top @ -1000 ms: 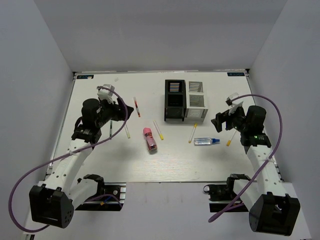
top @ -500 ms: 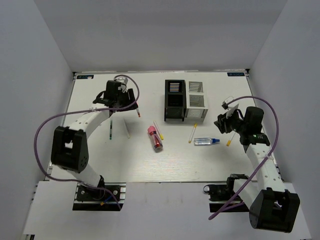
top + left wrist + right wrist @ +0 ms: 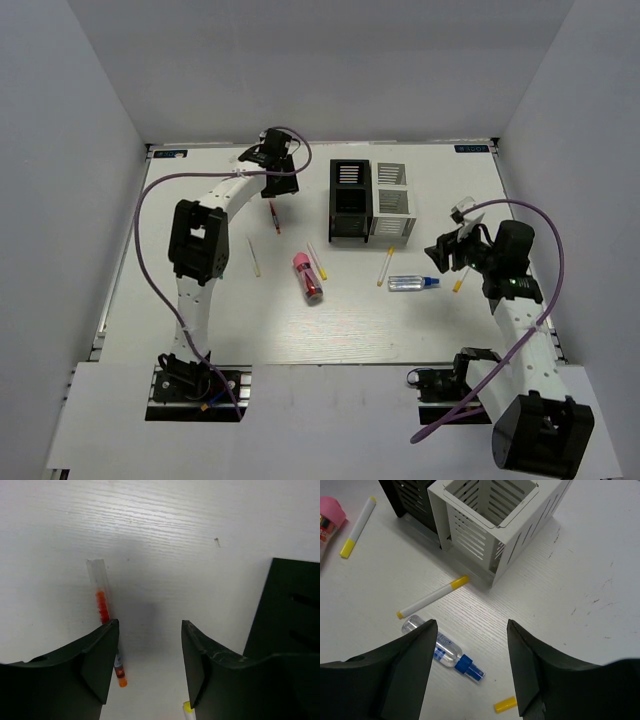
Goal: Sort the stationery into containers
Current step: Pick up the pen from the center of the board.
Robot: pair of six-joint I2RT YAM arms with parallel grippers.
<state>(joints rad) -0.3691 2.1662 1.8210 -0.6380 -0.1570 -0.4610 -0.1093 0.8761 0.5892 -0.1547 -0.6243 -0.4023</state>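
While both arms reach out over the table (image 3: 400, 330), eight loose stationery items lie on it, one of them a dark green pen hidden under the left arm, and two containers stand at centre far.

1. Containers, count two. The black organiser (image 3: 350, 200) and the white-grey organiser (image 3: 392, 200) stand upright and touch side by side, black on the left. Both have slotted walls.

2. White-and-yellow pens (image 3: 317, 260), count four. One lies left of the pink-capped tube. One lies just right of it. One lies near the front of the white-grey organiser. One lies at the right, partly hidden under the right arm.

3. Red-black pen (image 3: 273, 215), count one. It lies flat, left of the black organiser.

4. Pink-capped tube (image 3: 307, 276), count one. It lies on its side, nearer than the black organiser, cap toward the far side.

5. Blue-capped bottle (image 3: 413, 283), count one. It lies on its side, cap pointing right, just beside the third pen.

6. Left gripper (image 3: 149, 630). The fingers are spread apart above the table. In the left wrist view the red-black pen runs alongside the left finger and is partly hidden by it. The black organiser is at the right edge of that view.

7. Right gripper (image 3: 471, 625). The fingers are spread apart. In the right wrist view the blue-capped bottle lies on the table between them, and the white-grey organiser is beyond it.
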